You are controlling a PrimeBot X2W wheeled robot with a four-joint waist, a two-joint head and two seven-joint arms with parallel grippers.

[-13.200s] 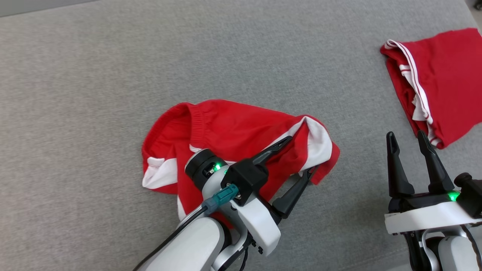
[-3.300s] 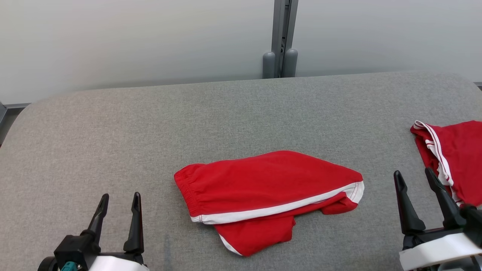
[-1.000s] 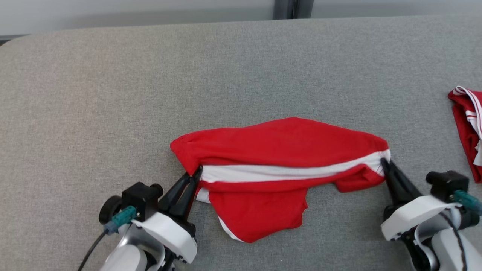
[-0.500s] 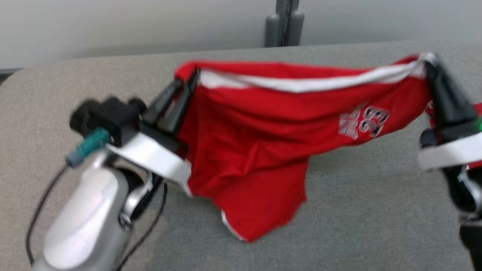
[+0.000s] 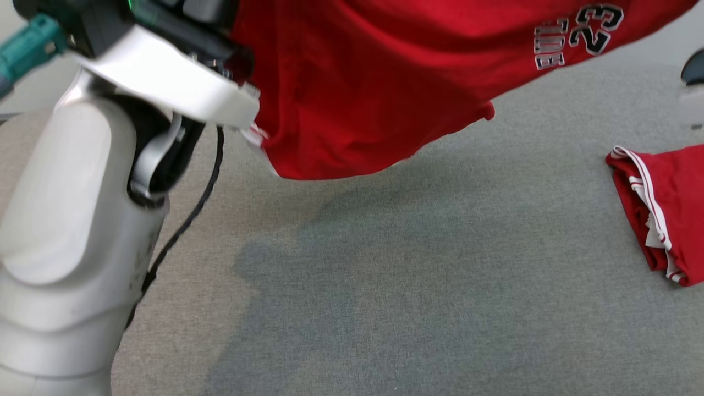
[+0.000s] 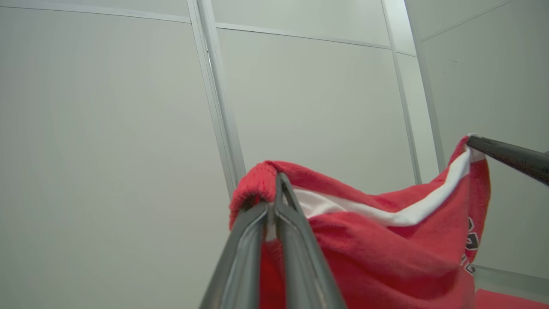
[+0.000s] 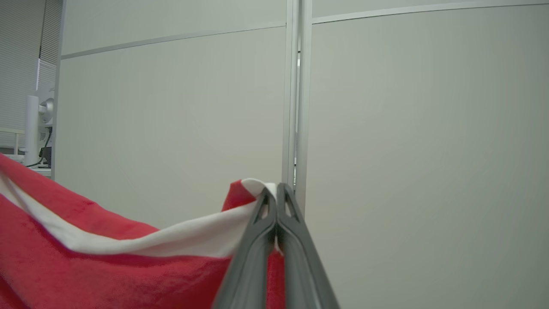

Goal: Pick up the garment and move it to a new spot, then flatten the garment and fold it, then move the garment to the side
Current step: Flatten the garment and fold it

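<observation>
The garment (image 5: 374, 82) is a pair of red shorts with a white stripe and a "23" print, hanging in the air above the grey surface, stretched between both arms. In the left wrist view my left gripper (image 6: 274, 189) is shut on the garment's (image 6: 386, 249) elastic waistband corner. At that view's right edge, the other arm's dark fingers (image 6: 506, 156) hold the far corner. My right gripper (image 7: 274, 193) is shut on the white-edged corner of the garment (image 7: 107, 257). The left forearm (image 5: 71, 220) stands tall at the head view's left.
A second red garment with white trim (image 5: 665, 209) lies folded at the right edge of the grey padded surface (image 5: 412, 286). Pale wall panels (image 7: 407, 128) stand behind. The hanging cloth casts a shadow on the surface below it.
Both arms have lifted the garment off the surface and higher up; it now hangs free, its top edge and both grippers above the head view's top.
</observation>
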